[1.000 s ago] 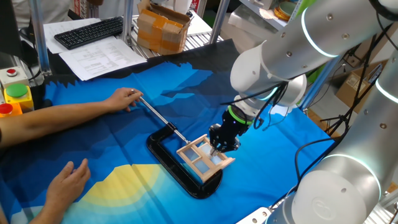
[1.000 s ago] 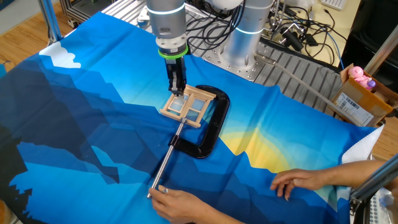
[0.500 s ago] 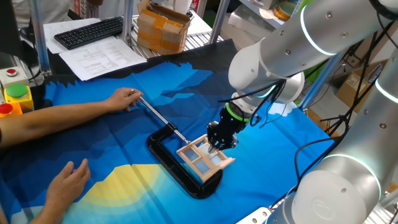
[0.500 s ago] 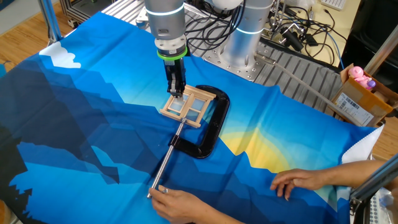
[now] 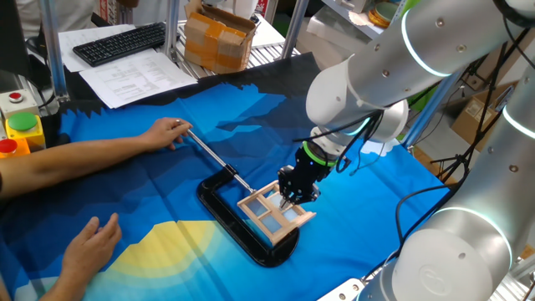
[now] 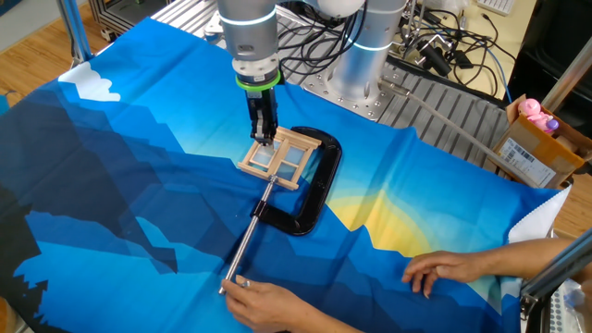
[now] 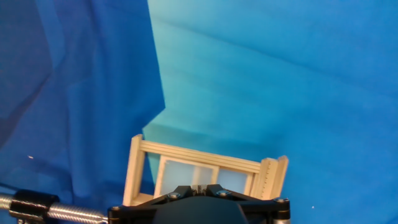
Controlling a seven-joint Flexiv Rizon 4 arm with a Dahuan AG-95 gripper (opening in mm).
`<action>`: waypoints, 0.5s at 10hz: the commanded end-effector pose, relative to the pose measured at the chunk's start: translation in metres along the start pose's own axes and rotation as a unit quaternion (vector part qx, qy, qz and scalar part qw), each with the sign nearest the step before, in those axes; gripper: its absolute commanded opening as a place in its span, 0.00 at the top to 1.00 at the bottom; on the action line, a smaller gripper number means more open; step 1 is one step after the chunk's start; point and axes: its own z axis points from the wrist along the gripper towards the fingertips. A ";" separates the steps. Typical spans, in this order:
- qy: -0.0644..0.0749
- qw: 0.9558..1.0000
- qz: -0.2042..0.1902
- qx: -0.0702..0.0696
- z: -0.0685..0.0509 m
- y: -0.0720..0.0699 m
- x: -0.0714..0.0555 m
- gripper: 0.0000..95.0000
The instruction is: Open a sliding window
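Note:
The sliding window (image 5: 276, 214) is a small light wood frame with pale bluish panes, lying flat on the blue cloth inside a black C-shaped clamp (image 5: 236, 232). It also shows in the other fixed view (image 6: 280, 158) and in the hand view (image 7: 205, 167). My gripper (image 5: 288, 201) points down onto the window's far side, its tips at the pane area near the middle bar (image 6: 264, 141). In the hand view the gripper (image 7: 199, 188) has its fingers pressed together, with nothing visibly held between them.
A person's hand (image 5: 170, 132) holds the end of the clamp's metal rod (image 5: 211, 157); their other hand (image 5: 90, 247) rests on the cloth near the front edge. A keyboard (image 5: 121, 42), papers and a cardboard box (image 5: 219, 38) lie behind the cloth. Cables (image 6: 435, 46) lie near my base.
My gripper has barely moved over the window while staying low on it. The window frame, clamp and the person's hands have not visibly moved.

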 end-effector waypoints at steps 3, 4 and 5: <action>-0.003 1.000 -0.003 0.001 0.000 -0.002 0.001 1.00; -0.003 1.000 -0.003 0.001 0.001 -0.002 0.001 1.00; -0.004 1.000 -0.004 0.002 0.001 -0.002 0.001 1.00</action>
